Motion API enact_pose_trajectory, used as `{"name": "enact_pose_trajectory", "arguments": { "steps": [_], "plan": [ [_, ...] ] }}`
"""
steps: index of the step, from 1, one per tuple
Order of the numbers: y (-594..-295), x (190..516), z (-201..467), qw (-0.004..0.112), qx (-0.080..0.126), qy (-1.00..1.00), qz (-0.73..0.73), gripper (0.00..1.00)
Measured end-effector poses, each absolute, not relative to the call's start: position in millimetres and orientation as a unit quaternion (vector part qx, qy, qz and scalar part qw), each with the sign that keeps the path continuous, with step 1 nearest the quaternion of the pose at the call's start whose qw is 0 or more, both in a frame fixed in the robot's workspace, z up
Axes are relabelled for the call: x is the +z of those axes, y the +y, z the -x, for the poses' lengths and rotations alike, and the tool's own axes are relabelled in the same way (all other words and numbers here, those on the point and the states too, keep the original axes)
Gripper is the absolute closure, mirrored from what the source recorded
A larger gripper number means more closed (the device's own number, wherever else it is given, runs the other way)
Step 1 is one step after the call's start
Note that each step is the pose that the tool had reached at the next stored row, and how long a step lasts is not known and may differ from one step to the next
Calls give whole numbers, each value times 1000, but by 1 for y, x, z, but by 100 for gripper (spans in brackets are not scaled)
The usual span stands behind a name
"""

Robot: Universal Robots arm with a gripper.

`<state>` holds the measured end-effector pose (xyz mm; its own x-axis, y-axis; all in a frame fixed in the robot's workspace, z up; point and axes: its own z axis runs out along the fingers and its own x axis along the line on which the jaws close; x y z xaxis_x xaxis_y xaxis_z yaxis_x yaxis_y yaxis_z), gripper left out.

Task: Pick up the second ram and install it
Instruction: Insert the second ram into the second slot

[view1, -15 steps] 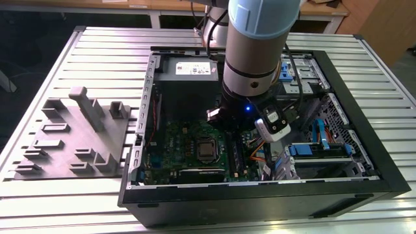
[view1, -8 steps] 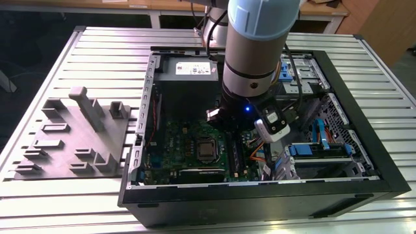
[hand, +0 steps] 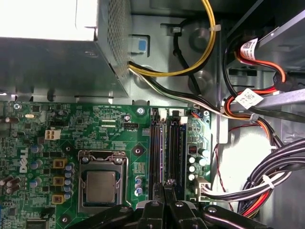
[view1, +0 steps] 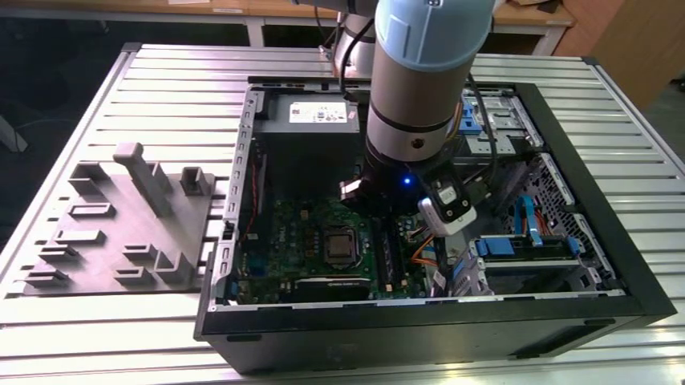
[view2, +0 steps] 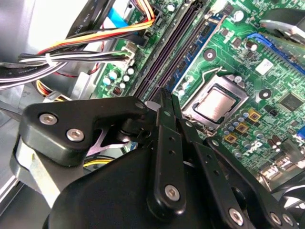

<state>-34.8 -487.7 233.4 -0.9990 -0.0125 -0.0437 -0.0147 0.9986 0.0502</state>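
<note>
Narrow gripper [hand: 166,185], fingertips drawn together, sits right over the black memory slots [hand: 167,143] on the motherboard [hand: 102,125]. The second ram isn't pinched; can't tell whether it's already seated there. Judging by that, the install is under way.

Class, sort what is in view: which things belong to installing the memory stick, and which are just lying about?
Belong to the job: gripper, memory slots, motherboard.

Lying about: grey holder tray, cable bundles, processor, power supply.
</note>
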Motion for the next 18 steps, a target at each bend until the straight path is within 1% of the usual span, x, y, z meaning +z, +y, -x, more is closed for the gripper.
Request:
{"name": "enact_pose_trajectory", "arguments": {
  "steps": [18],
  "plan": [
    [-488,230,36,22,25,999,7,89]
  ]
}}
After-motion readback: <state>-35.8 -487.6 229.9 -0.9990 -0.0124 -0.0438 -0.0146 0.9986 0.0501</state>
